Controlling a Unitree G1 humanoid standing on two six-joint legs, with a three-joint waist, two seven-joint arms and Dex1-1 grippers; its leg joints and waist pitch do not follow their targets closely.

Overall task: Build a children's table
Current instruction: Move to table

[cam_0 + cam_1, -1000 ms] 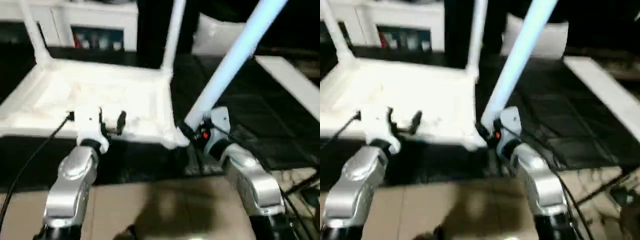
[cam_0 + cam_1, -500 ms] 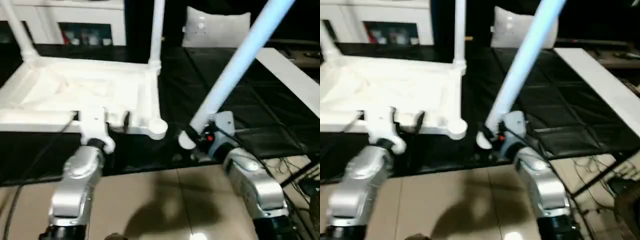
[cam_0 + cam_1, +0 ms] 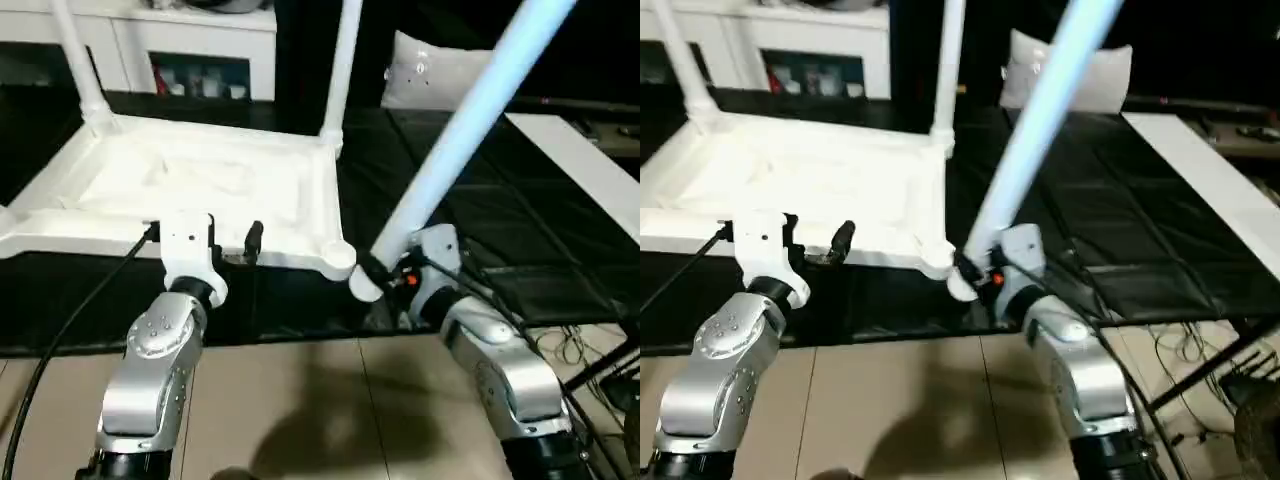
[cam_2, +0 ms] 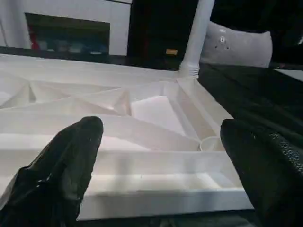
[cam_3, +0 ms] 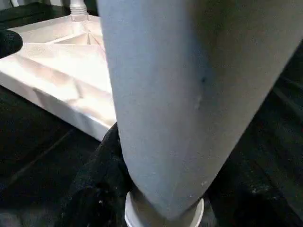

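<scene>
Right gripper (image 3: 378, 272): black fingers clamped on the thick end of a loose leg (image 3: 465, 128), a smooth tapered round tube tilted up and away.
Left gripper (image 3: 232, 240): fingers spread wide at the near rim.
Table top (image 3: 190, 190): white plastic, upside down on the dark surface, ribbed underside up; two legs (image 3: 343, 62) upright in the far corner sockets; near corner socket (image 3: 340, 258) just beside the held leg's end.

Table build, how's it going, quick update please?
Left gripper open at the near edge of the upturned tabletop. Right gripper shut on a leg, foot just beside the near corner socket. Two far legs standing. Nothing in the way.
</scene>
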